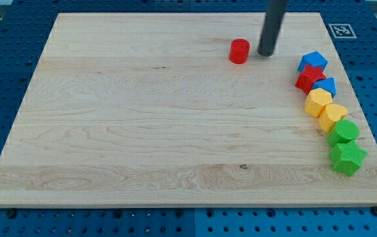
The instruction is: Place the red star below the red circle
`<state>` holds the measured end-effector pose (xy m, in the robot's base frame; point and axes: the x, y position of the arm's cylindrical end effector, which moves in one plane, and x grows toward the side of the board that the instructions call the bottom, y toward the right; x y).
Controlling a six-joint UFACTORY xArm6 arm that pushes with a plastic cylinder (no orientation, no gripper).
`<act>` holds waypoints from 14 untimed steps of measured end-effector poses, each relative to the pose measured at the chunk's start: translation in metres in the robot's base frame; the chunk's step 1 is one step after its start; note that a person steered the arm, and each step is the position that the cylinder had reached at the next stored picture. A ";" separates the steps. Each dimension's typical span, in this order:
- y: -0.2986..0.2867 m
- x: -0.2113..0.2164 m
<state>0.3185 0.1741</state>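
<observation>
The red circle [239, 51] is a short red cylinder near the view's top, right of centre. The red star [310, 79] sits near the board's right edge, second from the top in a curved line of blocks, touching its neighbours. My tip [266, 53] is just right of the red circle, a small gap apart, and well left and above the red star.
The line along the right edge runs from top to bottom: a blue block [314, 61], the red star, a blue block [325, 85], a yellow block [318, 102], a yellow block [333, 116], a green block [343, 132], a green star [347, 158]. The wooden board [142, 131] lies on a blue pegboard.
</observation>
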 end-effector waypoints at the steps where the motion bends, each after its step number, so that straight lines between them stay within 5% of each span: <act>1: 0.067 0.000; 2: 0.130 0.009; 3: 0.123 0.053; 10: 0.053 0.112; 14: -0.052 0.097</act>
<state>0.4157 0.1217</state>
